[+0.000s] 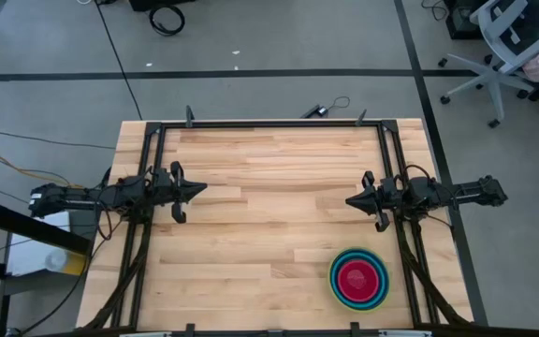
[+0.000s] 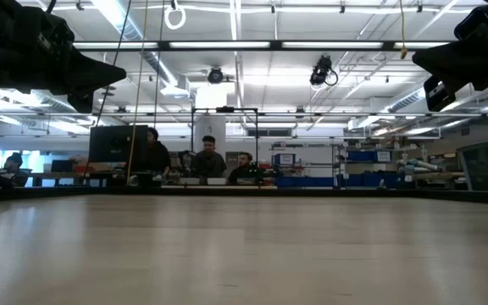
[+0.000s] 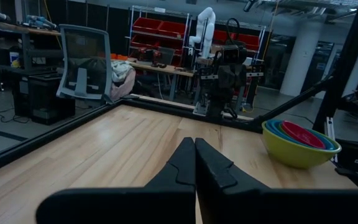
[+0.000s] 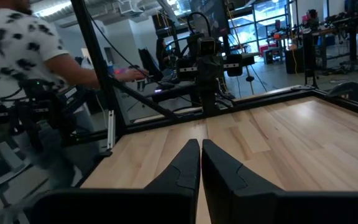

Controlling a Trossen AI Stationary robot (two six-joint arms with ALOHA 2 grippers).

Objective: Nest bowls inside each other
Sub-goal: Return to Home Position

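Note:
Several bowls [image 1: 359, 278] stand nested in one stack near the table's front right corner. The lime-green one is outermost, blue and cyan rims lie inside it, and a red-pink one sits in the centre. The stack rests on the wood by the lime-green bowl's base [image 3: 294, 158]. My left gripper [image 1: 202, 190] hovers at the table's left side, shut, pointing level toward the right. My right gripper [image 1: 349, 201] hovers at the right side, shut, pointing level toward the left, farther back than the stack. Both hold nothing; their tips [image 3: 194, 142] [image 4: 201, 143] meet over bare wood.
A black frame [image 1: 269, 124] runs along the table's far edge and both sides. A person in a patterned shirt [image 4: 17, 50] stands beyond the table's edge in the right wrist view. An office chair [image 1: 508, 47] stands on the floor at the far right. Bare wood lies between the arms.

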